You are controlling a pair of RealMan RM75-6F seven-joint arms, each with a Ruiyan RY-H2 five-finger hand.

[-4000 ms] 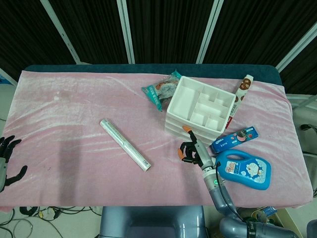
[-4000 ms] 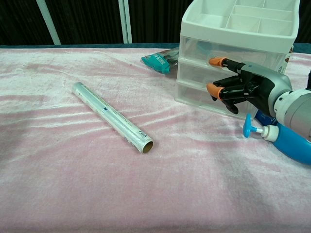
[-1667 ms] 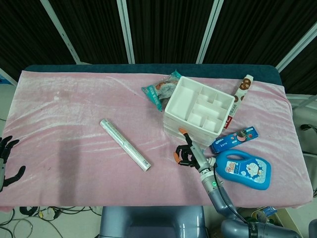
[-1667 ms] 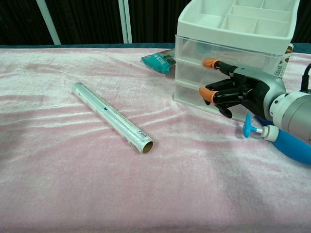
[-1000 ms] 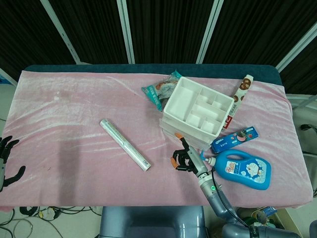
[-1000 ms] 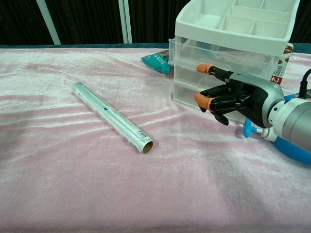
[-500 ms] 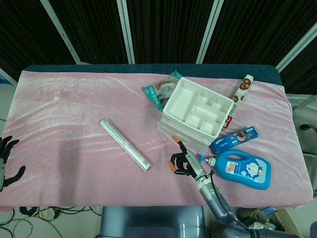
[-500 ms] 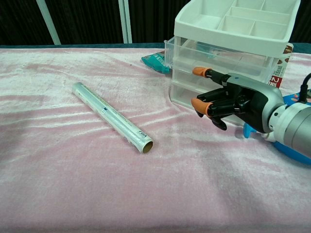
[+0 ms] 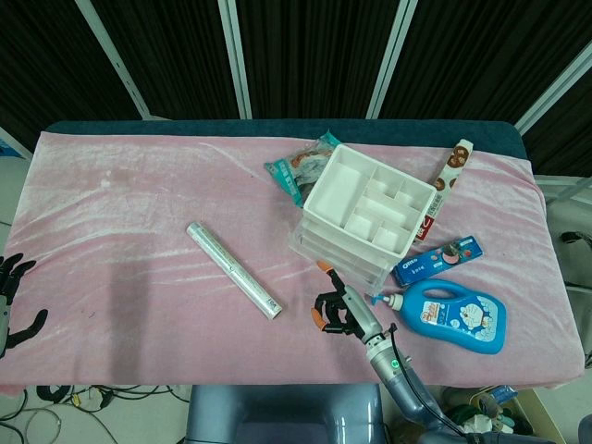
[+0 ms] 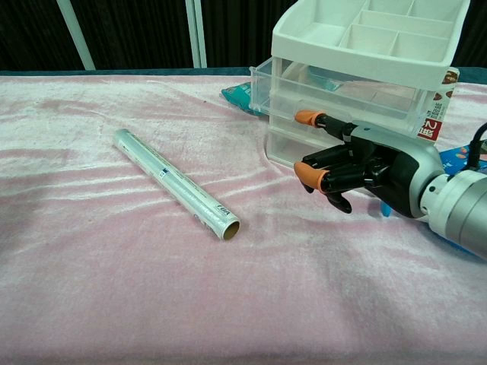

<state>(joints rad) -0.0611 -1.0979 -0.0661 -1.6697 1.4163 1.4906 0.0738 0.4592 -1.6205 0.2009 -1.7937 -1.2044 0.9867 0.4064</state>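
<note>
Right hand (image 10: 358, 171), fingers curled and holding nothing, is pulling the drawer unit's top drawer (image 10: 304, 80) open.

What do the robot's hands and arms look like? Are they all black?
Not all black. The right hand has a silver-grey shell, black fingers with orange tips, a round grey wrist and a thin black cable. In the head view a small green light glows on its grey forearm. The left hand looks black and grey at the picture's edge.

Glossy white plastic drawer unit (image 10: 358, 61), clear drawers; plush pink velvet cloth (image 10: 114, 258).
</note>
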